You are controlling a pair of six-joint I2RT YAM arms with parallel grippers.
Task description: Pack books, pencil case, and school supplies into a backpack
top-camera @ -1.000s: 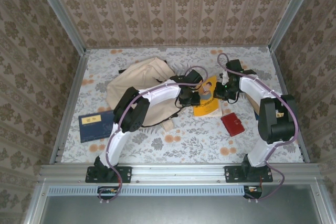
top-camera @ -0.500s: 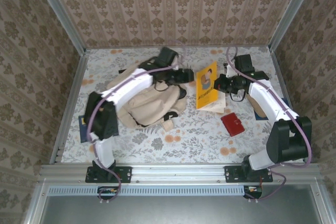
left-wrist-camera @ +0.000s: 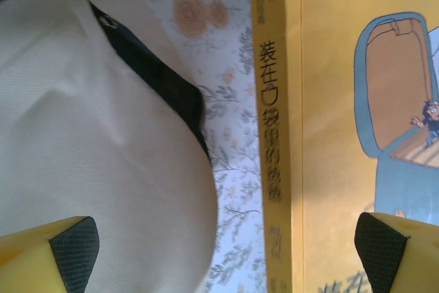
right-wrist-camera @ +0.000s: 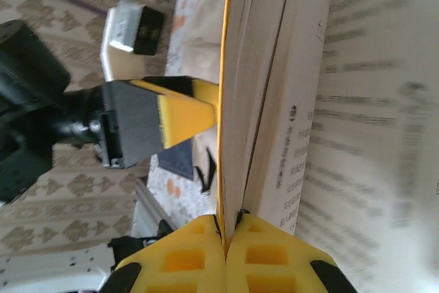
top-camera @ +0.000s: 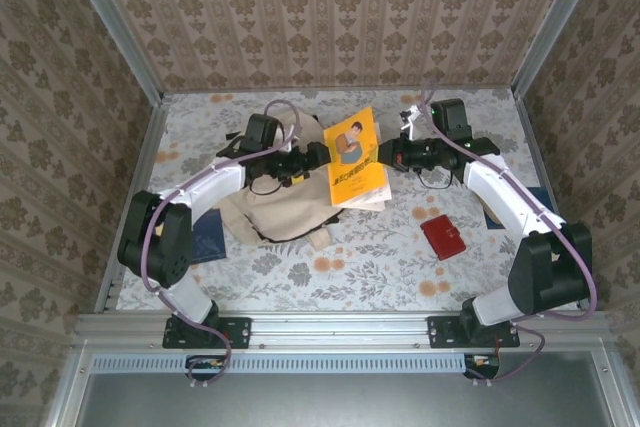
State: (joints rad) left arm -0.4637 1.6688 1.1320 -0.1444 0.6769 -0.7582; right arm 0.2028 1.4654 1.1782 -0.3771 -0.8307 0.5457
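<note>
Where the yellow book is: the yellow book (top-camera: pixel 352 155) is lifted off the table (top-camera: pixel 400 267), tilted, with its cartoon cover facing the top camera, between the two grippers and just right of the backpack.
Right gripper: the right gripper (top-camera: pixel 385 154) is clamped on the yellow book at its right edge; in the right wrist view its yellow fingertips (right-wrist-camera: pixel 178 262) are pressed together on the cover, with the white pages fanning loose beside them.
Left gripper: the left gripper (top-camera: pixel 318 157) has its jaws spread wide at the book's left edge, clamping nothing; one pad (left-wrist-camera: pixel 381 248) lies over the cover and the other (left-wrist-camera: pixel 72 245) over the backpack fabric.
Backpack: the cream backpack (top-camera: pixel 275 209) lies slumped on the table under the left arm, its dark zipper edge (left-wrist-camera: pixel 161 77) showing.
Dark blue book: the dark blue book (top-camera: pixel 208 237) lies flat at the backpack's near left, partly hidden by the arm.
Red pouch: the red pouch (top-camera: pixel 443 237) lies flat on the table, well apart, just left of the right arm.
</note>
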